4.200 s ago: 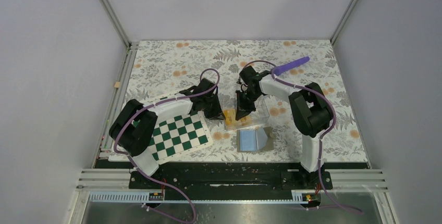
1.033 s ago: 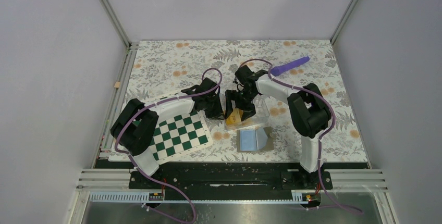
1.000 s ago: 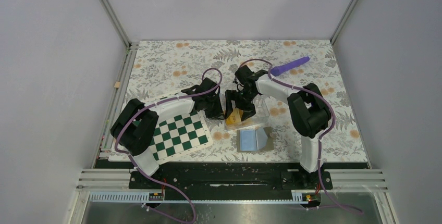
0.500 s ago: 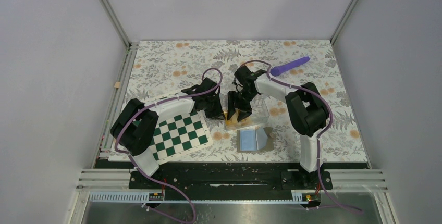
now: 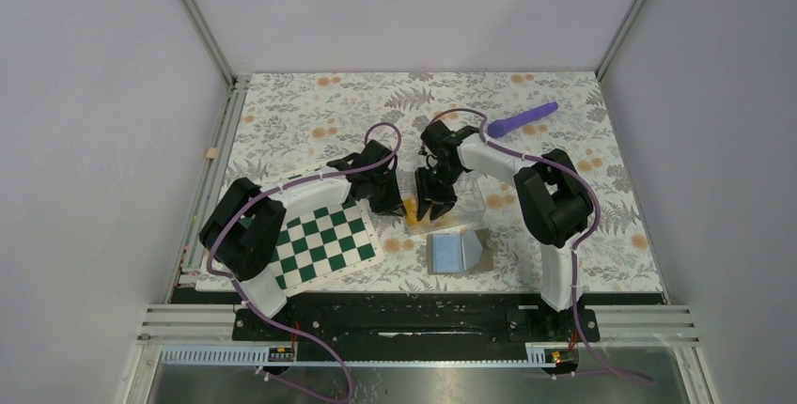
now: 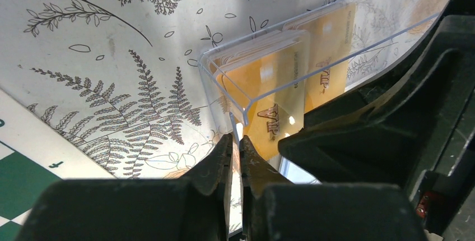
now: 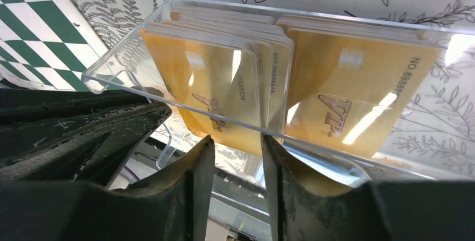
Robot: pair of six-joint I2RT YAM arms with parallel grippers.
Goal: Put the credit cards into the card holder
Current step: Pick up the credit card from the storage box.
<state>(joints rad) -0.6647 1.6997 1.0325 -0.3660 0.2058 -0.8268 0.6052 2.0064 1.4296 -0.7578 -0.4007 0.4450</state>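
The clear plastic card holder (image 5: 467, 203) stands at mid-table with several orange-yellow credit cards (image 5: 411, 209) upright inside it. My left gripper (image 5: 393, 205) is shut on the holder's thin left end wall, as the left wrist view (image 6: 235, 140) shows; there the cards (image 6: 274, 84) stand behind the clear rim (image 6: 252, 37). My right gripper (image 5: 434, 205) hangs over the holder. In the right wrist view it (image 7: 238, 143) is open and empty, its fingertips just in front of the clear wall (image 7: 140, 92), with two stacks of cards (image 7: 218, 84) behind that wall.
A green-and-white chessboard (image 5: 320, 244) lies under the left arm, left of the holder. A blue-grey folded case (image 5: 456, 252) lies just in front of the holder. A purple rod (image 5: 523, 118) lies at the back right. The right arm's black fingers crowd the left wrist view (image 6: 392, 112).
A few seconds ago my right gripper was shut over the holder. Now the gripper is open. The left gripper has not moved.
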